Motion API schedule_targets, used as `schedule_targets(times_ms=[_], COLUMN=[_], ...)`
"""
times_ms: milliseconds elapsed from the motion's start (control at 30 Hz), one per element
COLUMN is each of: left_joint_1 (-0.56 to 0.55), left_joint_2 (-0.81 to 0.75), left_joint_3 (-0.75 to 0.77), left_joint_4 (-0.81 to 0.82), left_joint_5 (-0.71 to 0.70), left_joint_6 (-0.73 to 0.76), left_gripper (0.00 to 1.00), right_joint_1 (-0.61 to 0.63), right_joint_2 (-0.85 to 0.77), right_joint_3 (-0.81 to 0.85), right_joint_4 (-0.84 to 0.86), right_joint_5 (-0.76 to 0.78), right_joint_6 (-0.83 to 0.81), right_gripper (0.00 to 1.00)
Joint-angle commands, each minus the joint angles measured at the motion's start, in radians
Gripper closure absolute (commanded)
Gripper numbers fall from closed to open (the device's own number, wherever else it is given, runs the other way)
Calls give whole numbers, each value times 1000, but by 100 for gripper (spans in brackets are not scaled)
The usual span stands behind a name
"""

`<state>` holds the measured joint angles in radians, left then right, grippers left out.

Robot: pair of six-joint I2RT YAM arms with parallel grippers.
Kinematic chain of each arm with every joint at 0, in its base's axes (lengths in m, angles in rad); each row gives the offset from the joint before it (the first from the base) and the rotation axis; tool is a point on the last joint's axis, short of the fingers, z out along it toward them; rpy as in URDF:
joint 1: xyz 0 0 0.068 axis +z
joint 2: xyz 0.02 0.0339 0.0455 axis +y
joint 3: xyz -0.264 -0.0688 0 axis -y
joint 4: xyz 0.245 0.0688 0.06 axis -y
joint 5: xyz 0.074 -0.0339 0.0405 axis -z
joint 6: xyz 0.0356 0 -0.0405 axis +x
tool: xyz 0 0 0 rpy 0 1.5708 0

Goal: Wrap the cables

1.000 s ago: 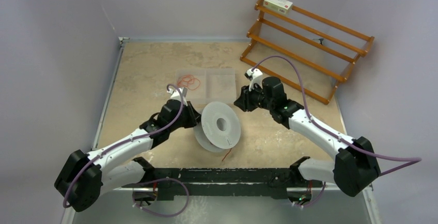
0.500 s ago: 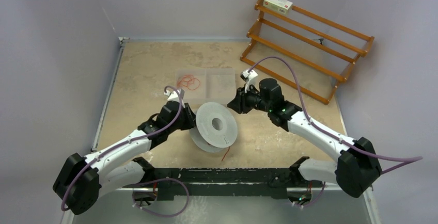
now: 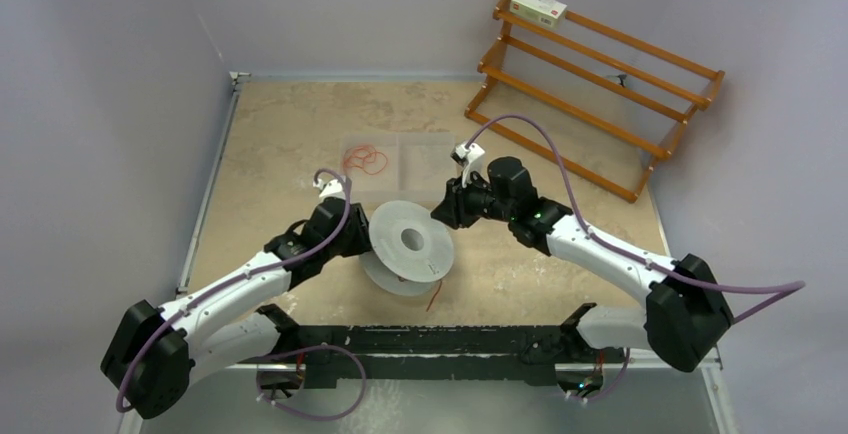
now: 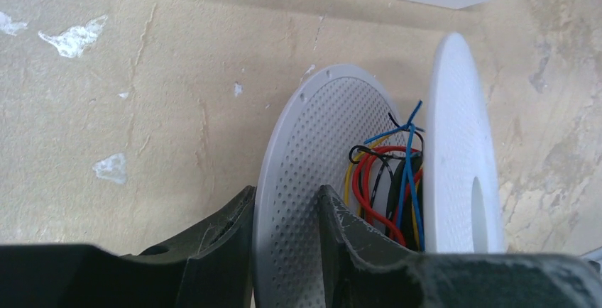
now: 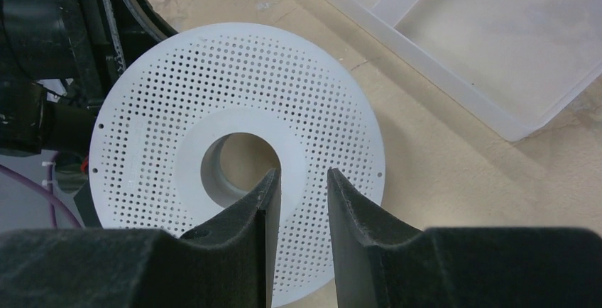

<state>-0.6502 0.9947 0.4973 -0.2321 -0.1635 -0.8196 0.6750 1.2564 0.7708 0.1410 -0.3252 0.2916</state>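
A white perforated spool (image 3: 410, 244) stands tilted on the table between both arms. My left gripper (image 3: 358, 237) is partly open around the spool's near flange (image 4: 319, 130), one finger on each side of it. Red, blue, yellow and black cables (image 4: 376, 173) are wound round the hub between the flanges. A red cable end (image 3: 437, 300) hangs below the spool. More red-orange cables (image 3: 366, 161) lie in the tray's left compartment. My right gripper (image 3: 445, 209) is open a little and empty, its fingertips (image 5: 270, 180) just in front of the spool's outer face (image 5: 177, 95), by the centre hole.
A clear two-compartment tray (image 3: 428, 144) lies just behind the spool; it also shows in the right wrist view (image 5: 454, 59). A wooden rack (image 3: 590, 84) with a small box (image 3: 538, 6) on top stands at the back right. Grey walls close the left and back.
The spool has shifted left and toward the near edge in my left gripper. My right gripper has followed it to the left, staying by its outer face.
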Motion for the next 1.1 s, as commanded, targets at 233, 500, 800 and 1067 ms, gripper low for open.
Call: schedule_targets(times_ms=[233, 500, 800, 1067], left_joint_1=[-109, -165, -166, -166], left_joint_2=[-15, -61, -184, -168], left_joint_3=[71, 57, 60, 145], left_joint_4=[-197, -284, -358, -375], left_joint_5=[-206, -269, -319, -312], left_joint_6=[-30, -138, -182, -130], left_gripper=[58, 58, 60, 61], right_joint_1=[29, 40, 40, 40], right_joint_2=[-6, -7, -3, -31], right_joint_3=[59, 51, 38, 38], right_joint_4=[34, 42, 58, 31], right_joint_5=[25, 30, 31, 43], right_joint_6=[0, -1, 0, -11], right_gripper=[66, 66, 66, 65])
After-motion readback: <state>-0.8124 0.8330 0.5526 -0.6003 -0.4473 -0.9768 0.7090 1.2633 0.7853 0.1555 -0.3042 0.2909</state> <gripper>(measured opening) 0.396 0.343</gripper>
